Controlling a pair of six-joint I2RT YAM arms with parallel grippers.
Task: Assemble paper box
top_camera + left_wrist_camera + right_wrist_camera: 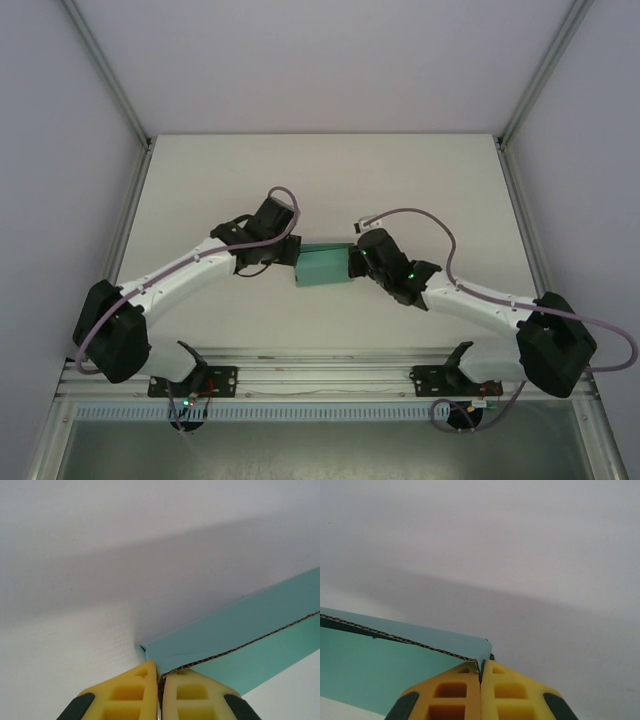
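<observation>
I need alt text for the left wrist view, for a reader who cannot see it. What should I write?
The left gripper is shut on a corner of the teal paper box, its two yellow fingers pressed together on the card. The box runs up to the right, showing a brown corrugated edge, with a white table behind.

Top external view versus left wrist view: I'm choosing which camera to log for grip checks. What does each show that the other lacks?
Top external gives the layout: the paper box held between the left tool and right tool, one at each end, white table around it. Left wrist gives close detail: yellow fingers pinched on a box corner, and the card's corrugated cut edge. Both show the teal box and the left tool gripping it.
</observation>
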